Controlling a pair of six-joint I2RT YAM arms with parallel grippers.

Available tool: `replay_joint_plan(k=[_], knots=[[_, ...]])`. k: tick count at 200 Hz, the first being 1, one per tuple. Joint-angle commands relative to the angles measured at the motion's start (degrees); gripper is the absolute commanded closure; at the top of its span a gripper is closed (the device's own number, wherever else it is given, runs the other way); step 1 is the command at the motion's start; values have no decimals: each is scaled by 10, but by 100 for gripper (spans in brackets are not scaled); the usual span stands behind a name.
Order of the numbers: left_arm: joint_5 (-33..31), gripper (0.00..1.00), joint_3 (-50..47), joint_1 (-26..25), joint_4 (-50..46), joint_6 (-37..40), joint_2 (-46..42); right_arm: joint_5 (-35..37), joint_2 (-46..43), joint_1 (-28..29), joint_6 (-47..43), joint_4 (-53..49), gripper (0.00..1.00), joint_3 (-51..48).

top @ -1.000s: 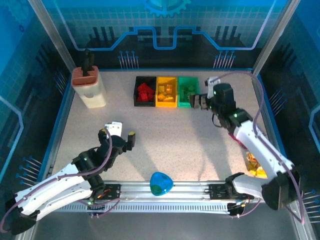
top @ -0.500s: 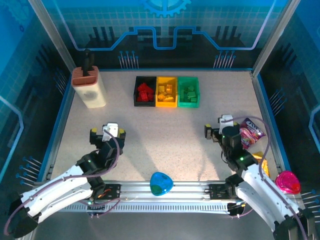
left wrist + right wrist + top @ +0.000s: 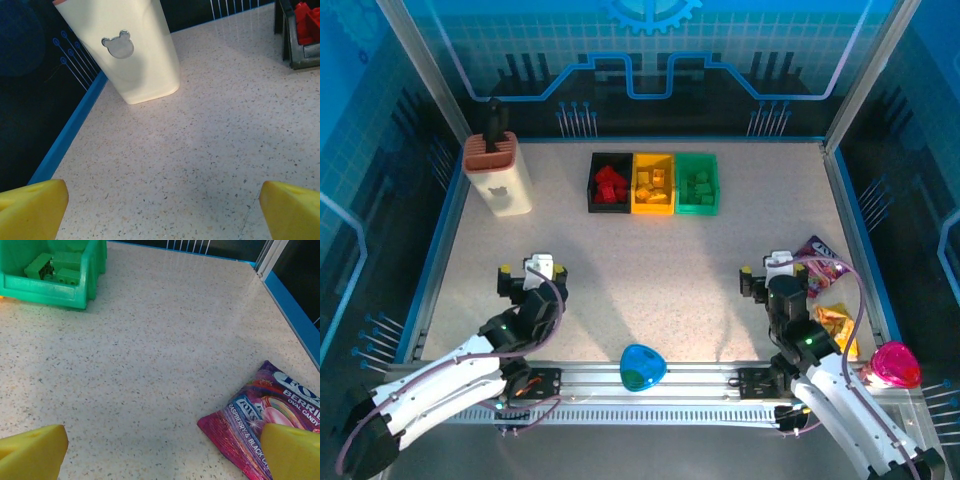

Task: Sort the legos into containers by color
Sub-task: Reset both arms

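Observation:
Three joined containers stand at the back of the table: a black bin (image 3: 595,184) with red legos (image 3: 611,184), a yellow bin (image 3: 653,205) with yellow legos (image 3: 653,184), and a green bin (image 3: 697,207) with green legos (image 3: 696,185). My left gripper (image 3: 532,272) hovers open over bare table near the front left, nothing between its yellow fingertips (image 3: 30,210). My right gripper (image 3: 769,272) is open at the front right, empty, with a snack packet beside one fingertip (image 3: 292,450). The green bin (image 3: 55,290) and its legos (image 3: 55,267) lie far ahead of the right gripper (image 3: 162,452). Ahead and to the right of the left gripper (image 3: 162,210), the black bin (image 3: 300,55) shows its red legos (image 3: 307,20).
A tall cream block (image 3: 500,180) stands at the back left, close ahead in the left wrist view (image 3: 125,50). A purple snack packet (image 3: 820,258) and an orange one (image 3: 835,325) lie at the right, a pink cup (image 3: 894,364) at the front right, a blue-green disc (image 3: 642,366) at the front rail.
The right arm has pulled back from the green bin to the front right of the table. The left gripper has moved slightly to the left. Both stayed open.

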Motion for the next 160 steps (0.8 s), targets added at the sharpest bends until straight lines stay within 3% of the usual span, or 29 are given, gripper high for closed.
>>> replay_joint_plan(k=[1, 92, 160], knots=[[-14, 1, -16, 6, 36, -6, -11, 18, -8, 1, -11, 28, 0, -9], [-15, 1, -60, 41, 167, 68, -34, 16, 59, -44, -53, 341, 0, -95], [13, 1, -115, 79, 303, 125, -78, -6, 92, -81, -34, 451, 0, -129]])
